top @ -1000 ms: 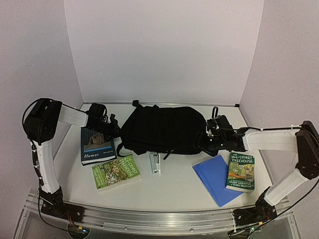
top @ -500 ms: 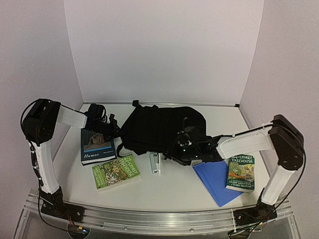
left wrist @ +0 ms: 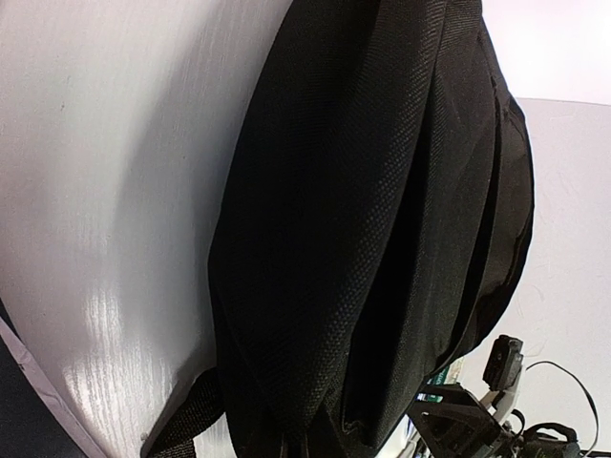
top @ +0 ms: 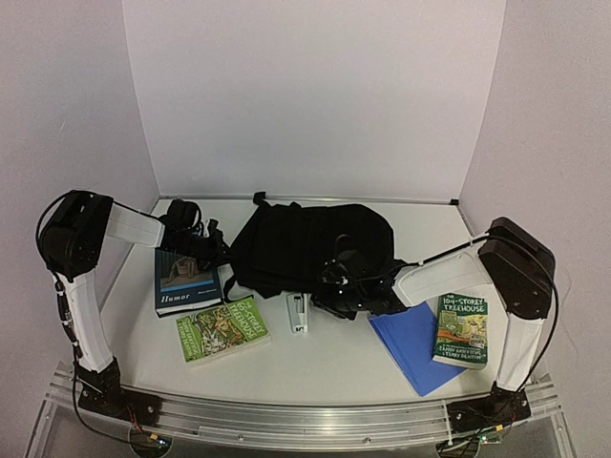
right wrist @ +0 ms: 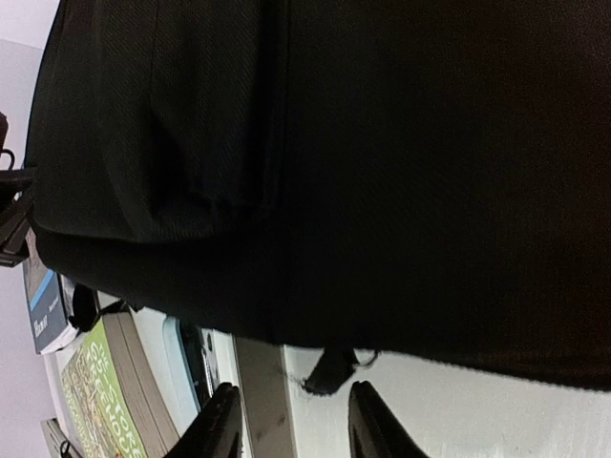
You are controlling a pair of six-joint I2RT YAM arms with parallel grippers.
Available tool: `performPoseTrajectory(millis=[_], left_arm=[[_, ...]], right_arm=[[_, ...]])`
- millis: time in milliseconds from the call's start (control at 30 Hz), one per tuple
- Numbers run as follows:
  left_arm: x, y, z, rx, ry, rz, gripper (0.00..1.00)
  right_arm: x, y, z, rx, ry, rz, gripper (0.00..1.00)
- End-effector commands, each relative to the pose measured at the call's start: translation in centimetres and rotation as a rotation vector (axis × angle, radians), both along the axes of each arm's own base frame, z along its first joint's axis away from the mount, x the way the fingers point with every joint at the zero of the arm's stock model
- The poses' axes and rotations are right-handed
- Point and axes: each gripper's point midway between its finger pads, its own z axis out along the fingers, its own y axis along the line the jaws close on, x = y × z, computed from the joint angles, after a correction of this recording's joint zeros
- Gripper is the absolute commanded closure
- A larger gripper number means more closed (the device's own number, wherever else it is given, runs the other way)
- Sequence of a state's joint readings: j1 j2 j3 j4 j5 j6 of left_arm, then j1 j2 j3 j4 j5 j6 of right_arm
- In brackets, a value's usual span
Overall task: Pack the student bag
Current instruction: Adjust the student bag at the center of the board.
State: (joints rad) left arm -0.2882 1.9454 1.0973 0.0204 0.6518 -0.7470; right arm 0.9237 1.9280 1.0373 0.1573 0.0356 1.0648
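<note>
The student bag (top: 310, 246) is a large black fabric backpack lying flat at the back middle of the table. My left gripper (top: 220, 254) is at its left end and is shut on a fold of the bag's fabric (left wrist: 315, 363); the pinched fingertips (left wrist: 290, 450) barely show at the bottom edge of the left wrist view. My right gripper (top: 327, 284) is at the bag's front edge. Its jaws are open, one finger (right wrist: 221, 425) on each side of a small black zip pull tab (right wrist: 329, 370) that hangs from the bag (right wrist: 382, 162) just beyond the tips.
A blue "Humor" book (top: 186, 280) and a green book (top: 221, 329) lie front left. A white stapler (top: 298, 313) lies just in front of the bag, close to the right gripper. A blue notebook (top: 410, 343) and a Treehouse book (top: 461, 329) lie front right.
The right arm swung from the bag's right end to its front edge and its jaws narrowed around the zip pull. The left arm and the bag stayed put.
</note>
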Motion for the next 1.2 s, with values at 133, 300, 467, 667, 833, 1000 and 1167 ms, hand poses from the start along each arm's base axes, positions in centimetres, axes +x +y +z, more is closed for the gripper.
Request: performPoseTrajectory(millis=[133, 300, 467, 667, 833, 1000, 1167], left_arm=[[0.9, 0.0, 3.3, -0.011, -0.094, 0.007, 1.00], [2.0, 0.6, 3.6, 0.059, -0.125, 0.021, 1.00], [4.8, 2.6, 4.4, 0.157, -0.180, 0.067, 1.00], [9.9, 4.7, 5.2, 0.219, -0.279, 0.097, 1.00], [13.8, 4.1, 5.2, 0.256, -0.347, 0.053, 1.00], [15.7, 3.8, 6.6, 0.265, -0.391, 0.051, 0.87], [12.9, 4.0, 8.8, 0.251, -0.367, 0.090, 0.37]], right_arm=[[1.7, 0.2, 0.3, -0.003, -0.049, -0.068, 0.83], [0.9, -0.5, 0.8, 0.010, -0.040, -0.060, 0.96], [-0.5, -1.4, 1.6, 0.024, -0.024, -0.037, 1.00], [-2.4, -3.4, 3.3, 0.029, -0.020, -0.018, 1.00], [-3.4, -4.1, 3.5, 0.013, -0.011, 0.019, 1.00], [-4.2, -3.2, 3.0, 0.016, 0.020, 0.088, 1.00], [-4.2, -1.2, 3.9, 0.035, 0.002, 0.172, 1.00]])
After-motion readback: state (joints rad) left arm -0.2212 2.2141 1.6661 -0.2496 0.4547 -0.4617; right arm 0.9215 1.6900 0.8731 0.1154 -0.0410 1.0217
